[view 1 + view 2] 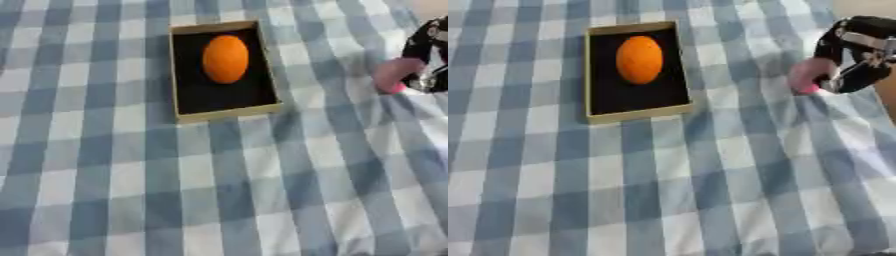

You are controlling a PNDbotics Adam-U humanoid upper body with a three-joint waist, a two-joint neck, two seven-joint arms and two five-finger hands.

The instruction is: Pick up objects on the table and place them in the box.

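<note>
A shallow box (179, 75) with a tan rim and black inside lies on the checked cloth at upper centre. An orange (226, 58) rests inside it. At the right edge my right hand (855, 60) has its black fingers curled round a pink object (807, 75), which sits at or just above the cloth, well to the right of the box. The part of the pink object behind the fingers is hidden. My left hand shows in neither view.
A blue and white checked tablecloth (667, 190) covers most of the table. A strip of bare surface (868, 7) shows at the top right corner beyond the cloth.
</note>
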